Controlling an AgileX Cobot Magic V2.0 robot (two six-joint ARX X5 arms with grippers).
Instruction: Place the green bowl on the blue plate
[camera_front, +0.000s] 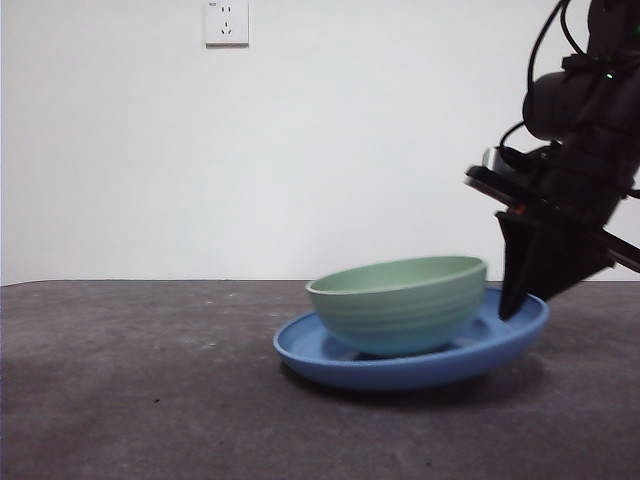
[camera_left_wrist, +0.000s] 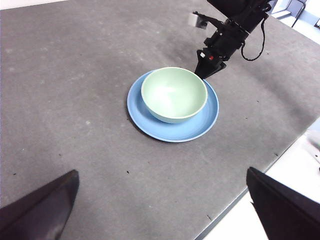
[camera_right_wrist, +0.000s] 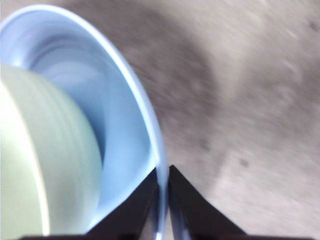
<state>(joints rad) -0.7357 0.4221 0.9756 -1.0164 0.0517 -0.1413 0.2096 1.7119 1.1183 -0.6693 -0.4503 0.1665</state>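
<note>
**Op:** Mint-green, ridged outer wall, thin pale rim: that was the green bowl (camera_front: 398, 303) in the front view. It sat inside the blue plate (camera_front: 310, 352), off toward one side. The plate looked tipped, its far edge raised where the right gripper (camera_front: 512, 305) had it, so I judged the bowl slid downhill.

**QA:** Left wrist view?

**Op:** Green bowl (camera_left_wrist: 174, 94) on the blue plate (camera_left_wrist: 206, 122), near the middle of the grey table (camera_left_wrist: 75, 100). The right gripper (camera_left_wrist: 204, 71) met the plate's edge. I kept the left gripper (camera_left_wrist: 162, 210) wide apart, holding nothing, well clear, just waiting.

**QA:** Right wrist?

**Op:** Blurry. The right gripper (camera_right_wrist: 162, 187) was pinched onto the glossy blue plate (camera_right_wrist: 120, 115) rim, jaws nearly together with the rim between. Green bowl (camera_right_wrist: 45, 165) close beside, not gripped.
</note>
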